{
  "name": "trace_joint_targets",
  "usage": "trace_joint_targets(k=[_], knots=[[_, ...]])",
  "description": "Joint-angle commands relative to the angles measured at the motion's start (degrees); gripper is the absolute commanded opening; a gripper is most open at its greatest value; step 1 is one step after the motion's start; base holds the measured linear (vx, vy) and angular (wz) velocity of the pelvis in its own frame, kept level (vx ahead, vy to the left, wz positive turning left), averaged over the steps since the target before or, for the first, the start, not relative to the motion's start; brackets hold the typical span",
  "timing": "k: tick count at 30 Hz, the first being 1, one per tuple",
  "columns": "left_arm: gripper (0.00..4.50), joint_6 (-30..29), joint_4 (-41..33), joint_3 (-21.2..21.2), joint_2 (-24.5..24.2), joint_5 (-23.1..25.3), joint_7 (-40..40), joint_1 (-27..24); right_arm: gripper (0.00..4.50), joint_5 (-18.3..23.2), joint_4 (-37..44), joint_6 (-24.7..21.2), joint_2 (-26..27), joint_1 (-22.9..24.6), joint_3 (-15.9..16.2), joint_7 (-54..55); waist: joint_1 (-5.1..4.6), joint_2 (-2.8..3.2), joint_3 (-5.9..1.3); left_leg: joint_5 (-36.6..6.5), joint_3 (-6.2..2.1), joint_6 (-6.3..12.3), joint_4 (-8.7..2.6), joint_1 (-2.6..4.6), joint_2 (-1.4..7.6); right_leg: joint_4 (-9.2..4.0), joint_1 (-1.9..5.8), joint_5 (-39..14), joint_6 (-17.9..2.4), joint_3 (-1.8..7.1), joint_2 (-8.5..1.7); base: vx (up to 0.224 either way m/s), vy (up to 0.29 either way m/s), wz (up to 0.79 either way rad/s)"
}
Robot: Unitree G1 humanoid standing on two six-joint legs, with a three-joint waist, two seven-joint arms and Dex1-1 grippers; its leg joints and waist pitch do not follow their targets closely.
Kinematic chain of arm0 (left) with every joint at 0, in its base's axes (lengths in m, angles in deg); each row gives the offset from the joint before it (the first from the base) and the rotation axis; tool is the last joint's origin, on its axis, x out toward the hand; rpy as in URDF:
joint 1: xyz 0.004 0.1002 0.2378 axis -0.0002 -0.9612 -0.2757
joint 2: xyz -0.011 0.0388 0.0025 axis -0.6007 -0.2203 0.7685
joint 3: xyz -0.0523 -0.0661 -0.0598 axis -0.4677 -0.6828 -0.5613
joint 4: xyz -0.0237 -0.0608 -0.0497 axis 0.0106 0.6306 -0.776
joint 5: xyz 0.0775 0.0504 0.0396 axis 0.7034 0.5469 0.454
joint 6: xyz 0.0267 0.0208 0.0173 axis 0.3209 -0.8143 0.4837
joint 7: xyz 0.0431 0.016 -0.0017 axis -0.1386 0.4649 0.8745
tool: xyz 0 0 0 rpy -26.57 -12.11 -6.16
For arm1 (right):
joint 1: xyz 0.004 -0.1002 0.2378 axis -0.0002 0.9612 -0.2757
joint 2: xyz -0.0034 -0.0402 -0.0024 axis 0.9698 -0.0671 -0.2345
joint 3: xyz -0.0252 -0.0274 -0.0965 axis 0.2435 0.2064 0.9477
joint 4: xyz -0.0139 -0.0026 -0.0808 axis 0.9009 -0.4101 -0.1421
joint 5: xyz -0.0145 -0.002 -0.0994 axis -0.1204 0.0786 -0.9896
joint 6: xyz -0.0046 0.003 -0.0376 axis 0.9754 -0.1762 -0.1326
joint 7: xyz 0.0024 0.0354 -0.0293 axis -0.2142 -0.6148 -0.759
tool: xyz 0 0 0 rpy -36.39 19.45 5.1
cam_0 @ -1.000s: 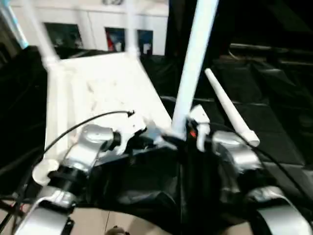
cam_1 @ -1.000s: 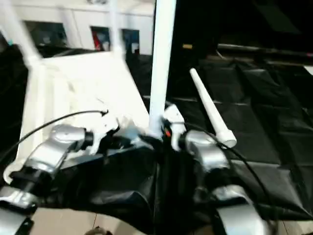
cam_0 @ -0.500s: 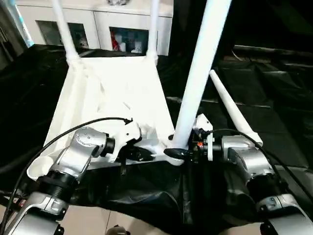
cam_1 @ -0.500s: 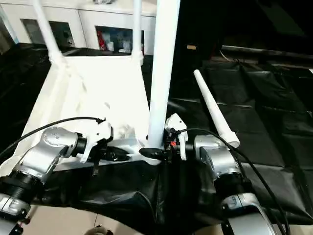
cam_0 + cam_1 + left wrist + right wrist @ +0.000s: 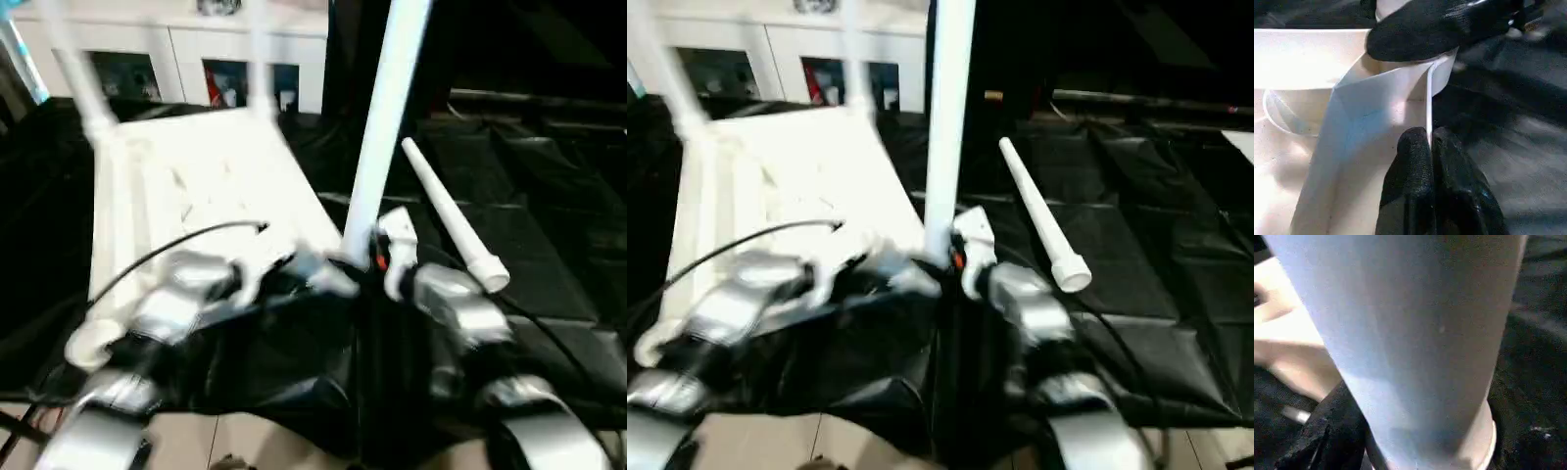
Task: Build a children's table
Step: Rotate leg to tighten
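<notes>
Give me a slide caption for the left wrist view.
Left gripper pinches a thin rib of the upturned white table top while the right gripper's finger presses at the corner socket.

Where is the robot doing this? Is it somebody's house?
Probably an indoor room set up as a work area, maybe a lab or a home. Black plastic sheeting covers the ground under the upturned table top, a white cabinet with glass doors stands behind, and pale floor tiles show at the near edge.
</notes>
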Motion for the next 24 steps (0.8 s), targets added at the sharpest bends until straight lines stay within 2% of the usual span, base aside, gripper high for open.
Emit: trace_joint_targets(k=[1, 3, 4, 5, 6, 8, 10, 12, 14, 15, 16, 19, 20, 24], knots=[[0.0, 0.8, -0.6, -1.6, 4.2, -2.7, 3.9, 3.1, 2.72, -0.7, -2.6, -0.8, 3.7, -0.2, 2.4, 1.8, 0.03, -0.24, -3.86, -13.6, -0.65, 0.97, -3.59, 0.48, 1.75, -5.38, 2.46, -27.1, -4.9, 3.04, -4.96, 0.0, 0.0, 0.0], [0.0, 0.3, -0.3, -1.7, 5.1, -2.5, 5.4, 3.7, 2.72, -1.2, -3.6, -0.5, 4.6, -0.8, 2.4, 4.4, 0.1, -0.26, -3.96, -13.2, -0.69, 1.24, -3.63, 0.31, 1.77, -5.13, 2.66, -25.6, -5.4, 3.05, -5.0, 0.0, 0.0, 0.0], [0.0, -0.1, -0.1, -1.7, 6.1, -2.3, 6.5, 4.1, 2.72, -2.0, -5.0, 0.6, 5.6, -1.6, 2.6, 6.6, -0.02, -0.21, -4.05, -12.3, -0.65, 1.19, -3.66, 0.17, 1.89, -4.71, 2.61, -22.6, -6.5, 3.17, -4.98, 0.0, 0.0, 0.0], [0.0, -0.3, -0.3, -1.6, 6.8, -2.3, 6.9, 4.2, 2.72, -3.0, -5.9, 2.0, 6.2, -2.2, 3.2, 7.8, -0.02, -0.23, -4.06, -12.2, -0.62, 1.11, -3.63, 0.25, 1.85, -4.64, 2.64, -22.0, -6.8, 3.19, -4.95, 0.0, 0.0, 0.0], [0.0, -0.4, -0.3, -1.6, 7.4, -2.2, 7.2, 4.3, 3.07, -3.7, -6.7, 3.1, 6.5, -2.6, 3.5, 8.6, -0.04, -0.36, -4.11, -12.0, -0.57, 1.14, -3.62, 0.18, 1.87, -4.39, 2.66, -20.7, -7.5, 3.22, -5.01, 0.0, 0.0, 0.0], [0.0, 0.0, -0.7, -1.3, 7.4, -2.3, 6.3, 3.9, 3.44, -3.8, -7.0, 4.0, 6.7, -2.8, 3.6, 7.7, 0.04, -0.33, -4.14, -11.5, -0.52, 1.7, -3.61, 0.11, 1.83, -4.25, 2.81, -19.1, -8.0, 3.29, -5.03, 0.0, 0.0, 0.0], [0.0, 0.7, -0.9, -0.8, 7.1, -2.5, 5.0, 3.5, 3.47, -3.7, -7.3, 4.9, 6.8, -3.0, 3.3, 7.0, 0.02, -0.28, -4.09, -11.4, -0.52, 2.25, -3.65, 0.0, 1.85, -4.14, 2.95, -18.1, -8.4, 3.32, -5.12, 0.0, 0.0, 0.0], [0.0, 1.1, -1.0, -0.6, 6.8, -2.5, 4.4, 3.3, 3.7, -3.7, -7.4, 5.4, 6.8, -3.0, 3.2, 6.8, 0.0, -0.25, -4.02, -11.8, -0.53, 2.27, -3.68, 0.02, 1.84, -4.22, 2.97, -18.7, -8.3, 3.31, -5.14, 0.0, 0.0, 0.0], [0.0, 1.5, -2.1, 0.0, 5.2, -3.0, 1.7, 2.0, 3.91, -3.4, -5.3, 5.8, 5.1, -2.4, 4.6, 1.6, -0.07, -0.14, -4.0, -12.3, -0.52, 2.34, -3.68, 0.02, 1.83, -4.34, 3.03, -19.4, -8.1, 3.35, -5.12, 0.0, 0.0, 0.0], [0.0, 1.5, -2.1, 0.0, 5.2, -3.0, 1.7, 2.0, 3.91, -3.4, -5.3, 5.8, 5.1, -2.4, 4.6, 1.6, 0.0, -0.15, -4.02, -12.5, -0.54, 2.43, -3.67, 0.11, 1.84, -4.37, 3.03, -19.5, -8.1, 3.3, -5.09, 0.0, 0.0, 0.0], [0.0, 1.7, -3.0, 0.5, 4.0, -3.3, -0.5, 1.2, 3.91, -2.9, -3.2, 5.6, 3.5, -1.5, 5.7, -3.5, -0.03, -0.34, -4.01, -12.3, -0.53, 2.72, -3.68, -0.08, 1.86, -4.28, 3.17, -18.9, -8.2, 3.34, -5.09, 0.0, 0.0, 0.0], [0.0, 1.9, -3.8, 0.9, 2.8, -3.4, -2.5, 0.4, 3.91, -2.1, -1.5, 5.5, 2.0, -0.6, 6.5, -8.8, 0.09, -0.32, -4.06, -11.8, -0.54, 3.4, -3.6, -0.21, 1.96, -4.1, 3.29, -17.7, -8.3, 3.38, -5.12, 0.0, 0.0, 0.0], [0.0, 2.0, -4.8, 1.2, 1.4, -3.7, -4.9, -0.3, 3.91, -1.1, 0.5, 5.0, -0.1, 0.5, 7.5, -15.3, 0.13, -0.49, -4.03, -11.6, -0.55, 3.5, -3.61, -0.08, 2.03, -4.02, 3.24, -17.7, -8.8, 3.36, -5.18, 0.0, 0.0, 0.0], [0.0, 2.0, -6.1, 1.5, -0.3, -4.3, -7.6, -1.0, 3.91, -0.4, 2.9, 4.0, -3.1, 2.0, 9.0, -22.9, 0.48, -0.44, -3.97, -11.5, -0.47, 4.01, -3.54, -0.16, 2.16, -3.94, 3.29, -17.8, -9.0, 3.35, -5.09, 0.0, 0.0, 0.0]])
